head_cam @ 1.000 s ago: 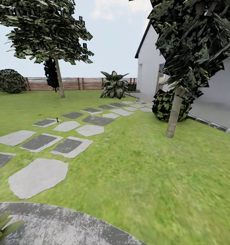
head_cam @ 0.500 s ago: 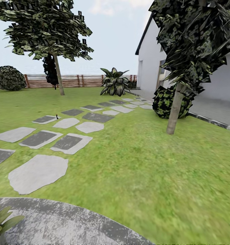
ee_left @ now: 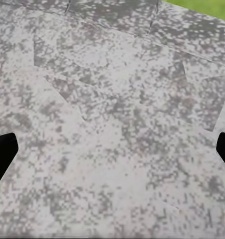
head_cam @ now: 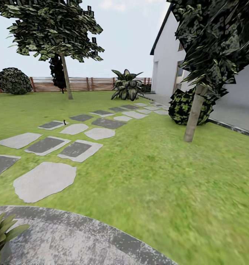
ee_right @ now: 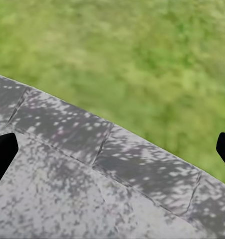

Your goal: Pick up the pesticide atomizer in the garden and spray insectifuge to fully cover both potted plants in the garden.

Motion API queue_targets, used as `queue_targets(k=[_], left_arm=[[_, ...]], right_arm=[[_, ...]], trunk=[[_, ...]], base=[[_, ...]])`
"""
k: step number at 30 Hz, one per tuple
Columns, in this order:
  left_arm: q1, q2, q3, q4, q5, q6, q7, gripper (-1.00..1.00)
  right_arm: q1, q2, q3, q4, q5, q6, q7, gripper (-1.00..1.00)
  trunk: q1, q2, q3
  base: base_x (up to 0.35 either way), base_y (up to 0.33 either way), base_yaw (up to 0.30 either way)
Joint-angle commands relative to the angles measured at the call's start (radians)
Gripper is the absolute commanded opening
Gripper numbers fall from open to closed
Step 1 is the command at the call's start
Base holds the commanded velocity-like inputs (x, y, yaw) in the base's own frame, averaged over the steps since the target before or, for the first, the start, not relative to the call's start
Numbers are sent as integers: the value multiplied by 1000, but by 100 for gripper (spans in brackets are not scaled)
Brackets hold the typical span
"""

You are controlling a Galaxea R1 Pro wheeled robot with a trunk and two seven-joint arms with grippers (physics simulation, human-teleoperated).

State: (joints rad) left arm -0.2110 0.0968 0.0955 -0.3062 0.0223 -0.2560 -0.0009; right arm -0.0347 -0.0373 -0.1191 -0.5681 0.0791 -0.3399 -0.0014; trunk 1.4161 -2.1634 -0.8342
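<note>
Both the left hand and right hand are spread wide and empty above the round paved patio. A potted plant pokes in at its near edge. Beyond, on a stepping stone in the lawn, stands the tiny pesticide atomizer; its label is unreadable. Farthest is the fence.

trees: 3 | round bushes: 2 | striped-leaf shrub: 1 | potted plant: 1, partly cut off | atomizer: 1, tiny dark shape | paved patio: 1 | fence: 1 | house: 1
</note>
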Motion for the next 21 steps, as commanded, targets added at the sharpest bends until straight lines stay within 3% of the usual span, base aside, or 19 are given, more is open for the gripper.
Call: queue_targets(k=[1,11,21], left_arm=[[-1,0,1,1,2,-3,0,100],[-1,0,1,1,2,-3,3,100],[-1,0,2,1,1,-4,3,100]], right_arm=[[-1,1,-4,1,8,-3,0,100],[-1,1,-4,1,8,-3,0,100],[-1,1,-4,1,8,-2,0,100]], trunk=[[4,-8,-6],[42,-78,-53],[42,-78,-68]], base=[[0,0,84],[0,0,84],[0,0,84]])
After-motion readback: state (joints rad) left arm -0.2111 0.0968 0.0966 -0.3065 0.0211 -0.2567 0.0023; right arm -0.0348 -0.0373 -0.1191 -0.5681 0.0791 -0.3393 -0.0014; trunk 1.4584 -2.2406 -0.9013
